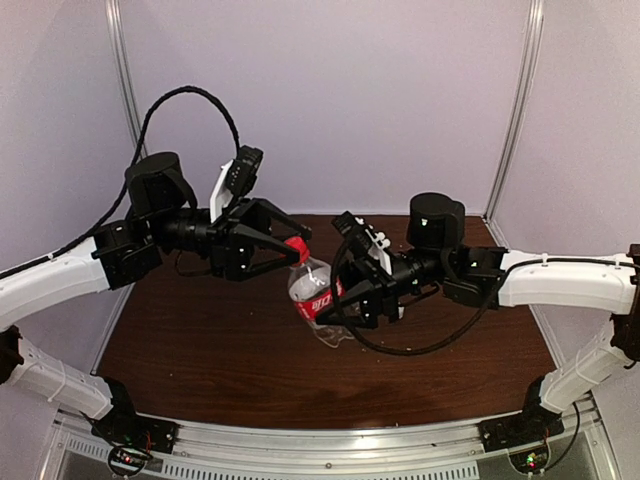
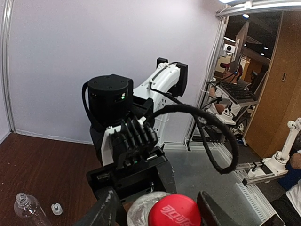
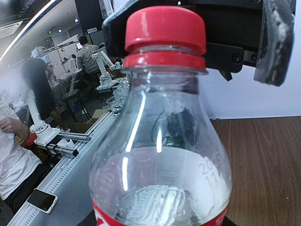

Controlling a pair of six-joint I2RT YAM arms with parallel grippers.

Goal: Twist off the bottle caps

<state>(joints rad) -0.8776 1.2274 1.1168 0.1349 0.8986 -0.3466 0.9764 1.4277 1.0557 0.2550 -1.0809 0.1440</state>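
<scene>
1. Right gripper (image 1: 338, 305) is clamped on the body of the small bottle (image 3: 160, 160), carried tilted above the table (image 1: 200, 350)
2. Left gripper (image 1: 299, 247) stands parted, its fingers (image 2: 106, 209) either side of the red cap (image 2: 174, 211) on that bottle, a gap showing on one side only
3. In the left wrist view, low to the left of its fingers, a capless clear bottle (image 2: 26, 207) and a white cap (image 2: 57, 208) sit just beside each other on the table

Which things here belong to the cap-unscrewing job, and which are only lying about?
Job: red cap; small bottle, held by the right gripper; left gripper, jaws around that cap; unlabelled bottle and white cap, separate, on the table.
Lying about: phone off the table; people and other robot arms in the background.
</scene>
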